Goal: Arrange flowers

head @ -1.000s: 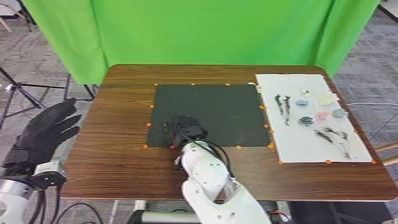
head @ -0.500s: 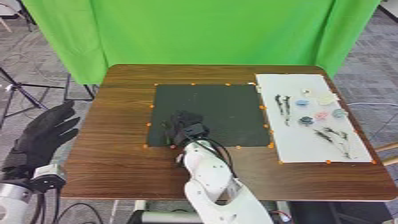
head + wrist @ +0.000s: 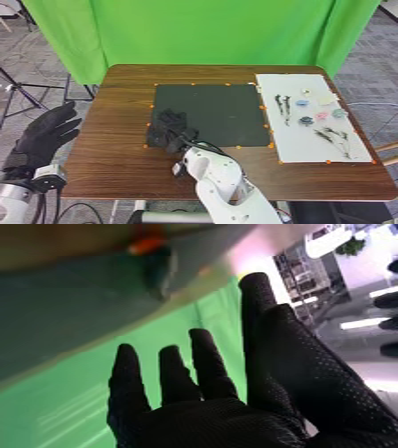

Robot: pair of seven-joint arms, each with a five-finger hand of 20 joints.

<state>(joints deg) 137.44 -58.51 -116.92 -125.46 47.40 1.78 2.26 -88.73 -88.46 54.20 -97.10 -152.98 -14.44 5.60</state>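
Head view: the white right arm [image 3: 218,175] is slanting forward and leftward from the bottom edge, ending in the gloved right hand [image 3: 167,127]; the left arm [image 3: 12,197] is holding the left hand [image 3: 40,134] open, fingers extending forward. Right wrist view: the right hand [image 3: 209,424] is presenting straight, separated fingers.

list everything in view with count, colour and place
table: one, brown, centre
mat: one, dark grey, left and middle of the table
sheet: one, white, right side of the table
flower heads: about six, blue, pink, cream, blue-green, on the sheet
sprigs: several, dark, on the sheet, exact count unclear
markers: many, orange, around mat and sheet
curtain: one, green, behind the table
tripod: one, black, floor at left
right hand: one, black glove, over the mat's left side
left hand: one, black glove, left of the table
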